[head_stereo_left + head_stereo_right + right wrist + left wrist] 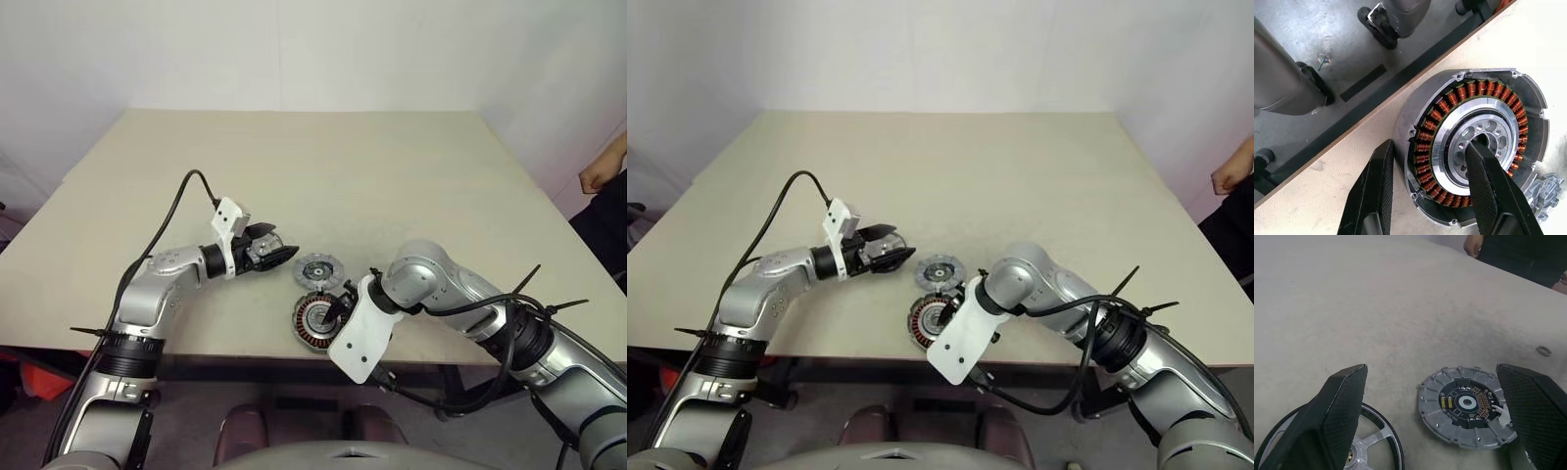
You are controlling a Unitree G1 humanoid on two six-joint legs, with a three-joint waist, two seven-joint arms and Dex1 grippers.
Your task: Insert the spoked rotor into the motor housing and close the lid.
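Note:
The motor housing (1484, 142), a round grey puck with a ring of copper windings around a silver centre, lies near the table's front edge (313, 318). My right gripper (1430, 147) points down over it with its jaws apart. One finger (1374, 191) is outside the housing wall and the other (1493, 186) is over the silver centre. The lid (1466, 406), a silver disc with a dark circuit board, lies just behind the housing (316, 270). The spoked rotor (1371, 445) lies partly hidden behind a finger of my left gripper (1431, 369), which is open and empty left of the lid.
A tiny thin ring (1543, 350) lies on the table beyond the lid. A person's hand (600, 176) shows at the table's right side. The beige table (323, 166) stretches away behind the parts. The front edge runs right beside the housing.

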